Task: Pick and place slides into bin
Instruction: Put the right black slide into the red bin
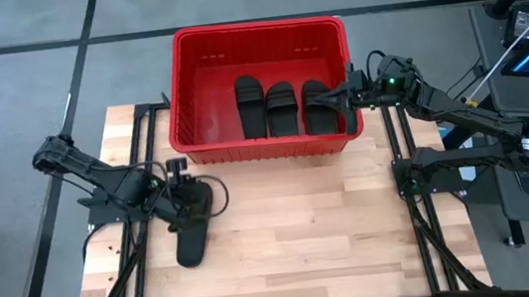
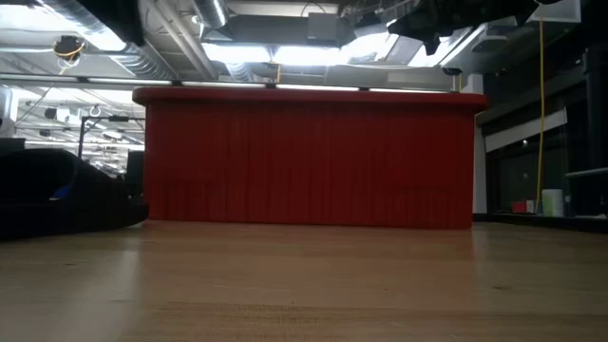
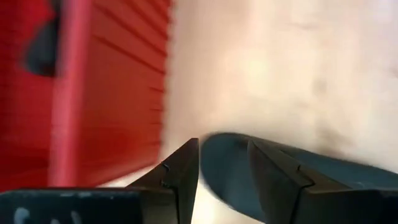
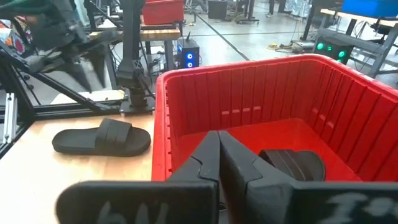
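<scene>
Three black slides [image 1: 282, 106] lie side by side on the floor of the red bin [image 1: 256, 26]. The fourth slide [image 1: 194, 231] is on the wooden table's left part, in front of the bin. My left gripper [image 1: 193, 199] is at that slide's far end and open above it. My right gripper [image 1: 341, 95] is shut and empty, above the bin's right rim, next to the rightmost slide [image 4: 292, 163] in the bin. The right wrist view also shows the fourth slide [image 4: 102, 138] on the table. My left gripper's two fingers are apart above the slide's rounded far end [image 3: 224, 171]. The fingers come from the table's left, slanting down. The rest of the slide [image 3: 348, 174] runs away from the fingers toward the table's near edge. It lies on the table.
The bin's near wall [image 2: 304, 157] stands across the table's far half, and its rim [image 3: 68, 93] is close to my left gripper. Bare wood [image 1: 314, 233] lies in front of the bin. Black frame rails [image 1: 412, 202] run along the table's left and right sides.
</scene>
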